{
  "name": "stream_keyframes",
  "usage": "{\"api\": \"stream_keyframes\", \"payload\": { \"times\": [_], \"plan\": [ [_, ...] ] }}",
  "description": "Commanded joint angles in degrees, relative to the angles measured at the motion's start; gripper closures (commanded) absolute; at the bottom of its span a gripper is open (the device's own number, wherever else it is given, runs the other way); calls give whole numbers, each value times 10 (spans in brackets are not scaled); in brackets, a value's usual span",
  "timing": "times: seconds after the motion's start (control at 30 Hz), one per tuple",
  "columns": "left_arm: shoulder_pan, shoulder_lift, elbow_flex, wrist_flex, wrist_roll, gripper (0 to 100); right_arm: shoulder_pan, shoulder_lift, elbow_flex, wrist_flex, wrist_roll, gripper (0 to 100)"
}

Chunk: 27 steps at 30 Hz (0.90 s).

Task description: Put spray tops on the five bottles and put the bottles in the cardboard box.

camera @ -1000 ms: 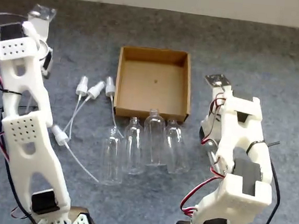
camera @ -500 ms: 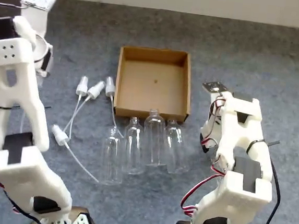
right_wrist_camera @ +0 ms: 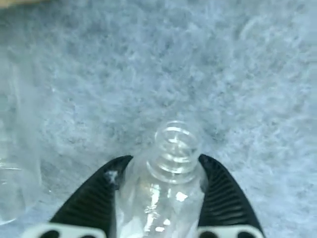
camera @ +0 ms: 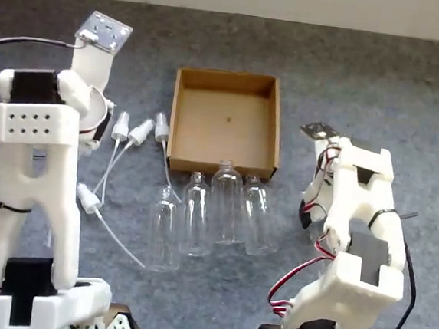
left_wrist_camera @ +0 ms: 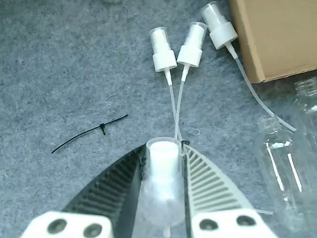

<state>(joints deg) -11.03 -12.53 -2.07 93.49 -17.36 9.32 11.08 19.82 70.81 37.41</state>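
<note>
On the tabletop point(camera: 380, 86): a grey, carpet-like surface carries both arms, the box, the bottles and the spray tops.
Left arm point(camera: 35, 164): white; it stands at the left side, with its wrist raised above the loose spray tops.
Right arm point(camera: 357, 223): white; it is folded just right of the box and the bottle row.
Cardboard box point(camera: 222, 134): square and open-topped, it sits between the two arms toward the far side.
Bottles point(camera: 196, 216): four clear, uncapped bottles lie side by side just in front of the box's near wall, necks toward it.
Fifth bottle point(right_wrist_camera: 173, 148): clear and uncapped, its threaded neck points away from the right wrist, above the grey surface.
Right pincer point(right_wrist_camera: 164, 161): closed on the fifth bottle, with one black finger on each side of its shoulder.
Left pincer point(left_wrist_camera: 163, 148): clamped on the fifth spray top, with one ribbed finger on each side.
Spray tops point(camera: 140, 132): three white tops lie close together just left of the box, dip tubes trailing toward the near side. A fourth point(camera: 87, 197) lies apart beside the left arm, its tube running toward the leftmost bottle.
Fifth spray top point(left_wrist_camera: 162, 168): white with a clear cap, it is held between the left pincer's fingers above the tubes of the loose tops.
Cable tie point(left_wrist_camera: 94, 131): black and thin, it lies on the surface near the three tops, apart from them.
</note>
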Motion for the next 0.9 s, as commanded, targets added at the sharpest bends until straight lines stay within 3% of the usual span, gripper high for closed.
{"api": "stream_keyframes", "payload": {
  "times": [0.0,0.27,0.5,0.67,0.87],
  "plan": [
    [39,-53,14,-12,10,996,28,-23,-49,5,-50,995],
    [133,-96,-16,-12,89,996,-2,-132,-196,59,-153,995],
    [208,-100,-125,-12,152,996,-121,-269,-204,38,-217,995],
    [263,-105,-170,-11,175,996,-220,-357,-82,-69,-241,995],
    [267,-134,-177,-61,185,996,-298,-493,151,-241,-270,995]
  ]
}}
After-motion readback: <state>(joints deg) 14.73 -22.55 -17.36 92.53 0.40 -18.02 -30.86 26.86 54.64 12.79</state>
